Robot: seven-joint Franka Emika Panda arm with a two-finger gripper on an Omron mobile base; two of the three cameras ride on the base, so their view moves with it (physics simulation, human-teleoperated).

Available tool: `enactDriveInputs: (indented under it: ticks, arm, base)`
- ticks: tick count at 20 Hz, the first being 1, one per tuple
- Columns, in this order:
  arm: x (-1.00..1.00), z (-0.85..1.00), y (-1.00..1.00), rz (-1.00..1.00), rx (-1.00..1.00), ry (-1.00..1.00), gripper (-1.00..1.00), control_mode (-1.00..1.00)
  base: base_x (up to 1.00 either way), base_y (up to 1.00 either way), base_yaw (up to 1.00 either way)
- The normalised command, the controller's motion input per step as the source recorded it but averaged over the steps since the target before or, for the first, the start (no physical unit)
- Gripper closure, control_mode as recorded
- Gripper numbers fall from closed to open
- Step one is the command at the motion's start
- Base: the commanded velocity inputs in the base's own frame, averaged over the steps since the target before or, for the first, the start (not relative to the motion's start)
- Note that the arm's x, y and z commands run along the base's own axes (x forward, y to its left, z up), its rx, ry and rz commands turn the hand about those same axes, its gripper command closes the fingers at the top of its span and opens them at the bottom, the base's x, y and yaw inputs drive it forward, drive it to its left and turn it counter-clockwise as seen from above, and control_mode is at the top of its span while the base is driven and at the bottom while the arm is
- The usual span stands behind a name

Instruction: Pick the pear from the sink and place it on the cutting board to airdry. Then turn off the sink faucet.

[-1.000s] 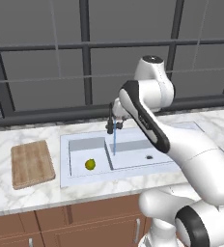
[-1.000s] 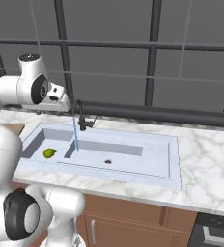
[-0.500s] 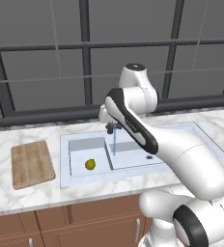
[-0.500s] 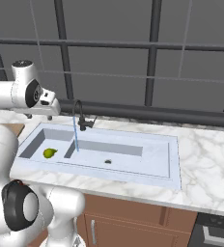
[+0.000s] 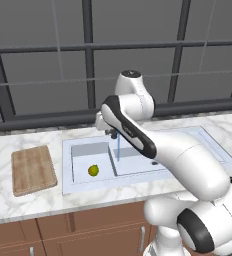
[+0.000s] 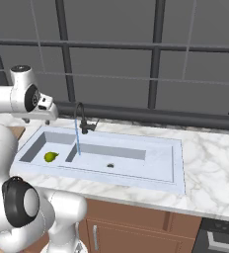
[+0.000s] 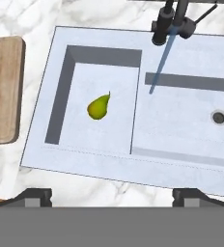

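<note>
My gripper [image 7: 112, 195] is open wide and holds nothing. It hangs high above the sink [image 7: 191, 159]. The pear [image 7: 98, 106] lies on the floor of the left basin, with its thin end pointing to the far side. Water runs in a thin blue stream from the sink faucet [image 7: 174, 21] into the right basin. The cutting board [image 7: 3, 91] lies flat on the marble worktop [image 5: 18, 210], just left of the sink.
</note>
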Motion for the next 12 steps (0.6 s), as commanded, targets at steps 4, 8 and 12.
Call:
enactDriveInputs:
  ticks: [4, 8, 12]
  arm:
    - [0.01, -0.20, 0.12, 0.00, 0.02, 0.02, -1.00, -1.00]
    - [0.02, -0.20, 0.14, 0.00, 0.01, 0.02, -1.00, -1.00]
    - [0.01, -0.25, 0.08, 0.00, 0.02, 0.02, -1.00, -1.00]
  base:
    - [0.00, 0.00, 0.00]
    - [0.00, 0.00, 0.00]
    - [0.00, 0.00, 0.00]
